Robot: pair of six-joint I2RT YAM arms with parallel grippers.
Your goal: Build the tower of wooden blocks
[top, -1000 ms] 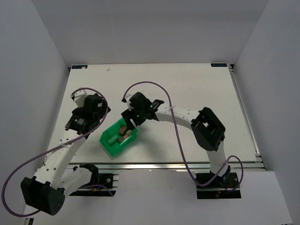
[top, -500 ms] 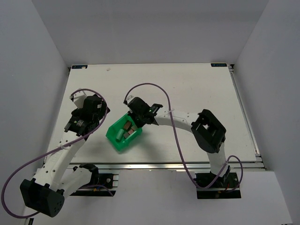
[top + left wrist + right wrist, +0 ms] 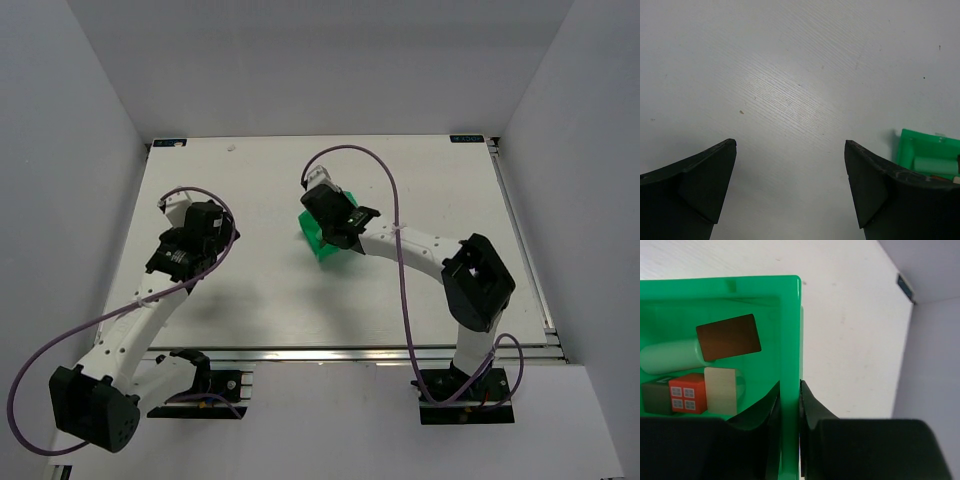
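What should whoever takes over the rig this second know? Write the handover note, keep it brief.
Right gripper: shut on one wall of the green bin, one finger inside, one outside.
Left gripper: open, holding nothing, over the table; the bin shows at the edge of its view.
Blocks: the five visible lie loose in the bin: brown block, pale green cylinder, red block, cream block, dark grey block.
Done: nothing stacked; no tower in sight.
Left: probably get the blocks onto the table, then stack them one by one.

White table [image 3: 430, 175], plain grey walls [image 3: 320, 60]
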